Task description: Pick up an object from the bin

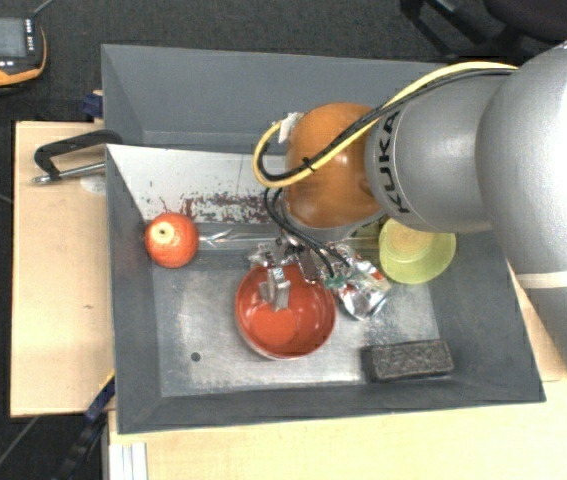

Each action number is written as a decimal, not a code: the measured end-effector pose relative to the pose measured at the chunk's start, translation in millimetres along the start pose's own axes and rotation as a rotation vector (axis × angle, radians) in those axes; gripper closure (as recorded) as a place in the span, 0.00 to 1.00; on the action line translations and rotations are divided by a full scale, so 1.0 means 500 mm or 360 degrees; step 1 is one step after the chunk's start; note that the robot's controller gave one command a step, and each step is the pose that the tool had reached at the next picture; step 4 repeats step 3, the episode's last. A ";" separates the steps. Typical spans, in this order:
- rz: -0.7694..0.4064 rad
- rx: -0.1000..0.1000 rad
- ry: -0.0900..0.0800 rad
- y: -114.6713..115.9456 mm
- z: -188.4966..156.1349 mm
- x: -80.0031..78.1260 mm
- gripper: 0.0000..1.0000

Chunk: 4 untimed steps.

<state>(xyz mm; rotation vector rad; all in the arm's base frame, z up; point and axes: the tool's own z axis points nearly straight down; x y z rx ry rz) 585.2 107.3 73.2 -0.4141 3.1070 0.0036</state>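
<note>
My gripper (281, 280) hangs low over the middle of the bin, its fingertips reaching into a red bowl (285, 320) that rests on the floor. One metal finger stands inside the bowl near its far rim. A crumpled silvery wrapper (361, 290) lies right beside the bowl on its right. A red apple (171, 240) sits apart at the left, against the left wall.
A yellow-green cup (415, 252) lies at the right, partly under the arm. A dark grey rectangular block (408, 359) rests near the front right corner. The arm and its orange cover hide the bin's back middle.
</note>
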 end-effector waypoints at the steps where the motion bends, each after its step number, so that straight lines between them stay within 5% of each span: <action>1: -0.0285 0.0001 -0.0008 0.041 0.001 -0.007 1.00; 2: -0.0147 0.0007 -0.0032 -0.084 -0.366 0.047 1.00; 3: -0.0341 0.0009 -0.0032 -0.163 -0.345 0.100 1.00; 4: -0.0341 0.0009 -0.0032 -0.163 -0.345 0.100 1.00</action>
